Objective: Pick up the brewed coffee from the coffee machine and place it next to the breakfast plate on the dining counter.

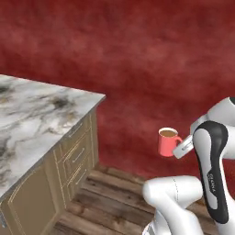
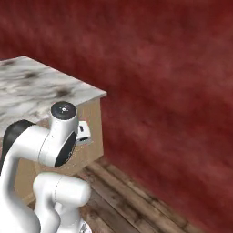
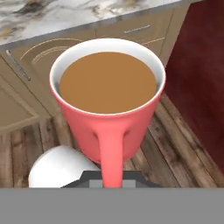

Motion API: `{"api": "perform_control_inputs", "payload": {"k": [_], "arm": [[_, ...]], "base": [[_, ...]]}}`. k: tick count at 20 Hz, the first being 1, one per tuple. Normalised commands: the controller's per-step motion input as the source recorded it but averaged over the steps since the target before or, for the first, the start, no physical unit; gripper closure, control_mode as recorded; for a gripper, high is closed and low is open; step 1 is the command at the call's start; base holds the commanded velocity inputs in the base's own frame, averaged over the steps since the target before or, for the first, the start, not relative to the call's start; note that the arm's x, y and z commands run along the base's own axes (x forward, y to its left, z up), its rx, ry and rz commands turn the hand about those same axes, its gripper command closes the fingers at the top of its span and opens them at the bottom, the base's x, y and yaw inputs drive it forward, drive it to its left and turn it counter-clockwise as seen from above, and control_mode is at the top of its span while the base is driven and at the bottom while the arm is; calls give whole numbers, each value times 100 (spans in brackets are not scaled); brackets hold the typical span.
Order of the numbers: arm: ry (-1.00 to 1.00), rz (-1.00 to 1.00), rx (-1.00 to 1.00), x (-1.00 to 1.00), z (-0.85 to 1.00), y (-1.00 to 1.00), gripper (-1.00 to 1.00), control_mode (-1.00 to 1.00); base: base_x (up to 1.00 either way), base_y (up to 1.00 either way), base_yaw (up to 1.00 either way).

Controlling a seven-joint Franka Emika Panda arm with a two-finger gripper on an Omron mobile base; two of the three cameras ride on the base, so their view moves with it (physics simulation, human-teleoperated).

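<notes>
Here, closest to the camera on the hand, a red mug of brewed coffee (image 3: pixel 107 105) sits upright and full, its light brown surface level just under the white inner rim. Its handle runs straight down toward the claw (image 3: pixel 111 177), which is clenched on that handle. From the left base camera, the same mug hangs in mid-air in front of the white arm (image 1: pixel 211 170), over a wooden plank floor (image 1: pixel 114 193) and clear of any surface.

Beyond and to the left stands the dining counter (image 1: pixel 32 119), a marble top veined dark and tan on a light wood base with drawer fronts. Its far right corner sits by the red wall; the mug is off to the right of it, apart from the edge. Behind everything runs a dark red wall (image 2: pixel 173 91).

The step in hand looks like the carry: the mug is lifted and on its way to the counter. The next move calls for keeping the mug level, bringing it over the marble, and finding the breakfast plate to set it beside.
</notes>
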Motion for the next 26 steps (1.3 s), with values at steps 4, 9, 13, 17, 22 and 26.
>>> {"api": "perform_control_inputs", "payload": {"k": [4,9,13,17,22,26], "arm": [[0,0,0,0,0,0,100,100],[0,0,0,0,0,0,100,100],[0,0,0,0,0,0,100,100],[0,0,0,0,0,0,100,100],[0,0,0,0,0,0,100,100],[0,0,0,0,0,0,100,100]], "base": [[0,55,84],[0,88,74],[0,100,62],[-7,100,61],[-5,100,57],[0,100,49]]}}
